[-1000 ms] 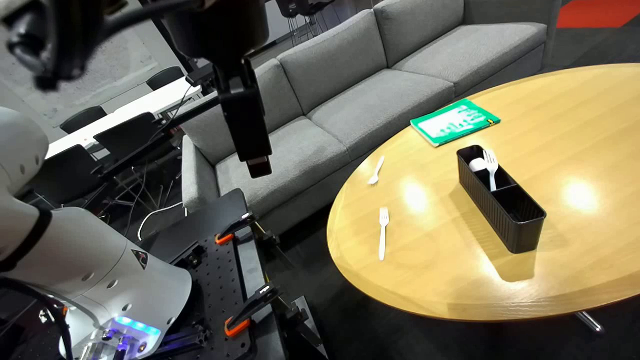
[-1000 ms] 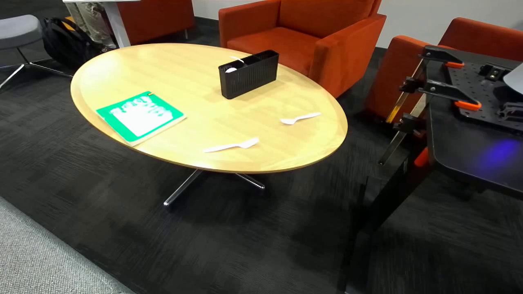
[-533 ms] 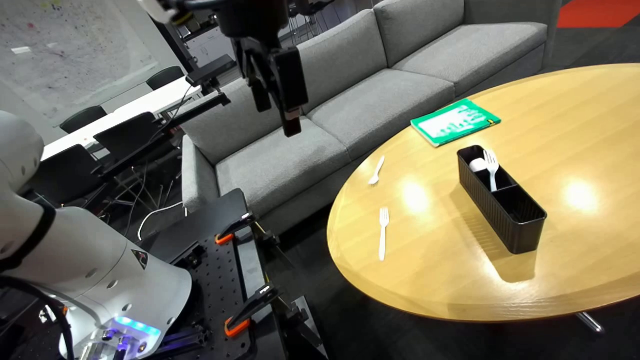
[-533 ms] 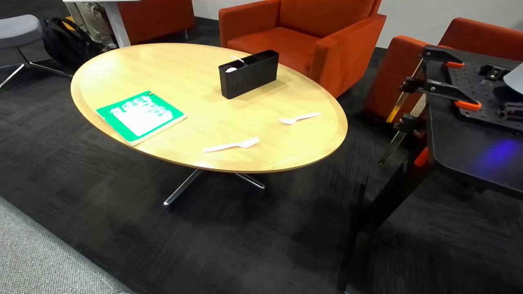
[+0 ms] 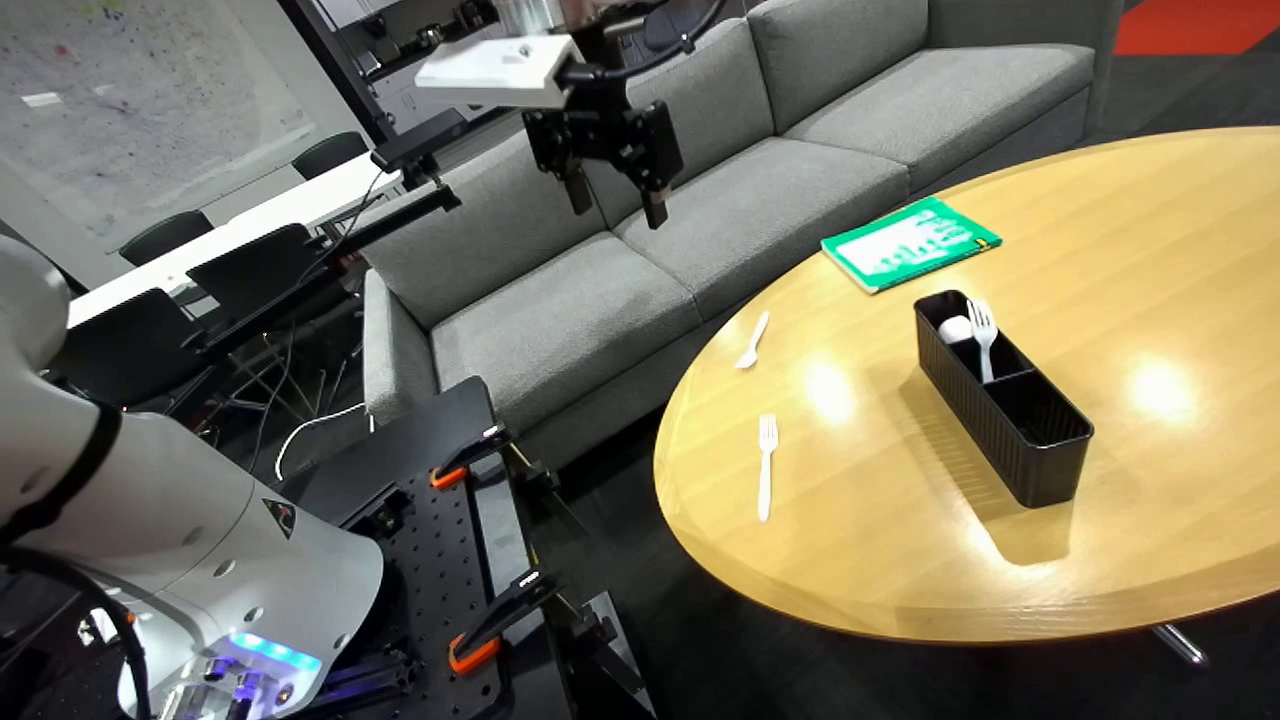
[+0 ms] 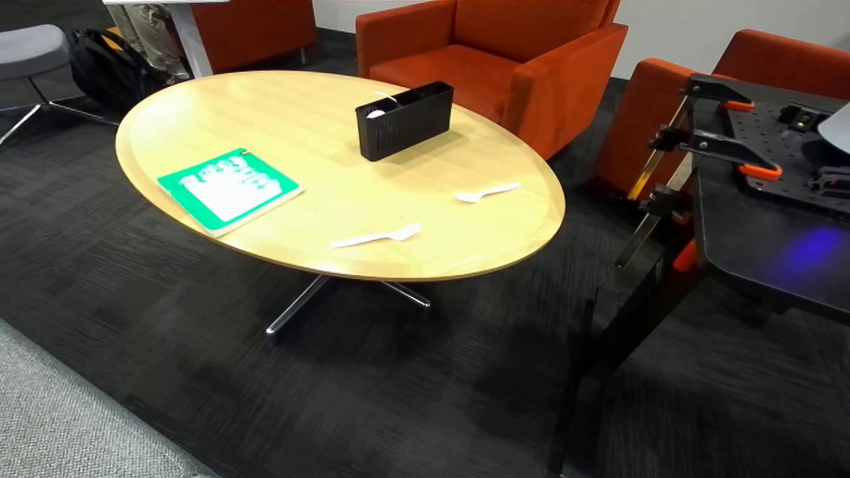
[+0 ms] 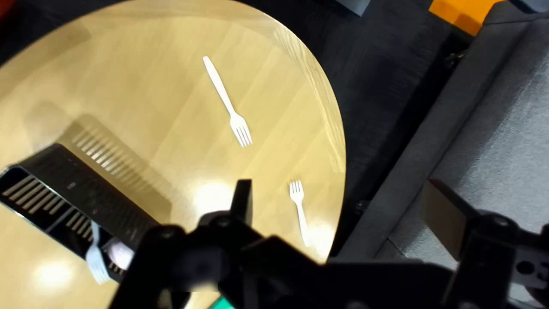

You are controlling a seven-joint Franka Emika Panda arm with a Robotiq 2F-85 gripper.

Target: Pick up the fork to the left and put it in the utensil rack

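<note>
So, progress is pretty much zero on this one. The fork (image 5: 753, 341) I'm after (I'm taking "left" to mean the smaller one on the couch (image 5: 760, 205) side) is lying flat on the table (image 5: 850, 525) near its edge. My claw (image 5: 617, 204) is spread wide with nothing in it, hanging in front of the couch in an exterior view, well apart from the fork. On the wrist view I do get the fork showing in the gap between the claw's two sides, nearer one than the other, so I'd call this the approach, with plenty of air left to come down through.

The utensil rack (image 5: 970, 400) is standing on the table, and there's stuff in it: another fork (image 5: 984, 345), tines up, and a white rounded thing (image 5: 954, 329), maybe a spoon, too hidden to tell. Neither counts for me, since the one I want is plainly out on the table. There's a longer fork (image 7: 227, 103) lying loose there too, which I reckon I should leave alone.

What's left is basically the whole list: line up over the handle, get low, close on it, lift, carry it over to the rack, let go. My guess is the grab will be the fiddly bit. It looks like thin plastic lying flat, so I'd have to get right down to the table.
</note>
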